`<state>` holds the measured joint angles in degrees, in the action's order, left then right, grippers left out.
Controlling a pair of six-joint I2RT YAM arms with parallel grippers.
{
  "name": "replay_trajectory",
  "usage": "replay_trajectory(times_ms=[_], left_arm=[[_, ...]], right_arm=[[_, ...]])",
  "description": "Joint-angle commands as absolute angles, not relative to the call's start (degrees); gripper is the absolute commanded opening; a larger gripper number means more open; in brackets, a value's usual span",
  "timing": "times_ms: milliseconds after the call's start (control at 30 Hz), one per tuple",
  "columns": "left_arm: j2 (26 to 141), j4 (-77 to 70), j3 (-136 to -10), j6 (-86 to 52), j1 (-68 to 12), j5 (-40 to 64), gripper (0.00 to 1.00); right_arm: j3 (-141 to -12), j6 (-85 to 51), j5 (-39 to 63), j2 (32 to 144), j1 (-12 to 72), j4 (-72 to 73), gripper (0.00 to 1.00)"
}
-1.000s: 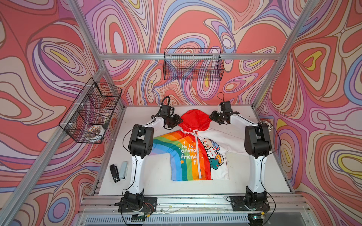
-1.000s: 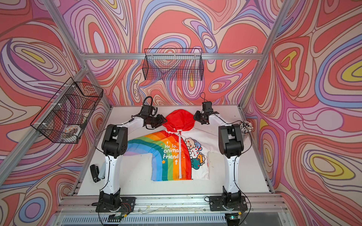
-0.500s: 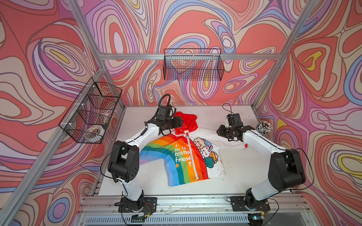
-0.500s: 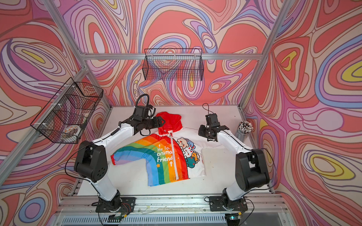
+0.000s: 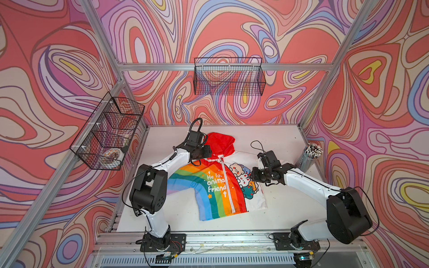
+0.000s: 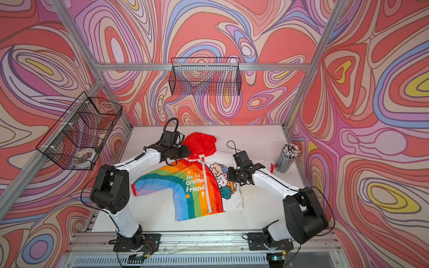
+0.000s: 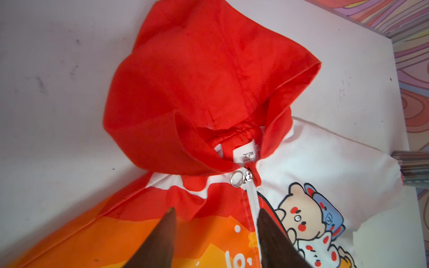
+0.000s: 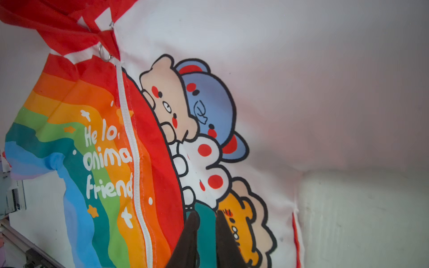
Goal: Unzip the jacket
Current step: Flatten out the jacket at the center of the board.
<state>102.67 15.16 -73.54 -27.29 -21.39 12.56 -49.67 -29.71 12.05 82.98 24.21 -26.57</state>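
Left wrist view: the jacket [image 7: 209, 92] is laid zipped at frame centre, the left gripper [image 7: 216, 210] poised with jaws apart below the pull [image 7: 237, 179], to be pinched next; whether the right gripper [image 8: 206, 213], jaws nearly together, holds cloth cannot be told.

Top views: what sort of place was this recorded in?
Probably a purpose-built robot data-collection cell, not a home: silver aluminium frame enclosing a white tabletop, swirl-printed red and purple wall panels, and white-and-black left arm and right arm bolted to a metal front rail.
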Motion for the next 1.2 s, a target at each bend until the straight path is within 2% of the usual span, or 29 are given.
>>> replay_trajectory(times_ms=[0, 67, 267, 367, 667, 1000, 1167], left_arm=[[105.8, 14.7, -75.8, -24.6, -23.0, 16.3, 0.36], [107.2, 14.8, -75.7, -24.6, -23.0, 16.2, 0.29], [114.7, 20.2, -82.1, -22.7, -23.0, 12.7, 0.22], [119.0, 22.8, -86.6, -22.5, -22.4, 9.5, 0.18], [130.3, 26.7, -98.9, -21.6, -21.3, 12.6, 0.17], [141.6, 31.9, -115.9, -18.9, -21.5, 20.7, 0.17], [146.0, 35.0, -123.1, -18.1, -22.0, 22.0, 0.17]], right_arm=[[-51.9, -29.4, 13.2, 86.2, 24.6, -26.0, 0.13], [-52.9, -29.5, 13.0, 88.2, 24.6, -26.4, 0.12], [-54.0, -30.8, 13.0, 92.0, 24.9, -26.9, 0.11], [-54.2, -30.9, 9.5, 93.5, 25.0, -28.3, 0.09], [-55.9, -32.6, -1.1, 98.6, 24.7, -33.3, 0.07], [-59.1, -29.0, -0.9, 105.7, 16.0, -32.8, 0.07], [-58.8, -27.9, -0.4, 103.8, 15.2, -34.4, 0.07]])
